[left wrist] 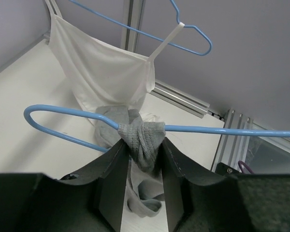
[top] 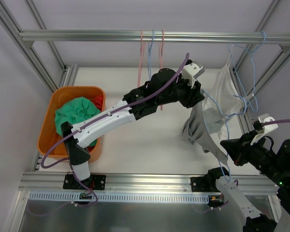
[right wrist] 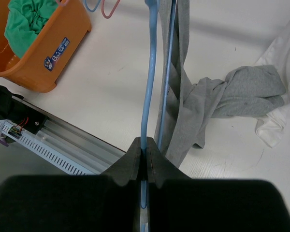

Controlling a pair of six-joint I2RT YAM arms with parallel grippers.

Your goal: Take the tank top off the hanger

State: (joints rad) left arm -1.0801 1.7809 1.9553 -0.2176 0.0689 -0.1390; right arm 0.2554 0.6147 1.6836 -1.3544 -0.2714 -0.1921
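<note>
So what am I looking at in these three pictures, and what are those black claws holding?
These are two robot arms bolted to a table. One picture looks down from above; the other two come from cameras on the wrists, showing each arm's own fingers. The left gripper pinches a bunched grey tank top draped over a blue hanger; the right gripper is clamped on that hanger's wire. Part of the top lies on the table. Also there: an orange basket holding green cloth, and a white tank top hanging behind.
</note>
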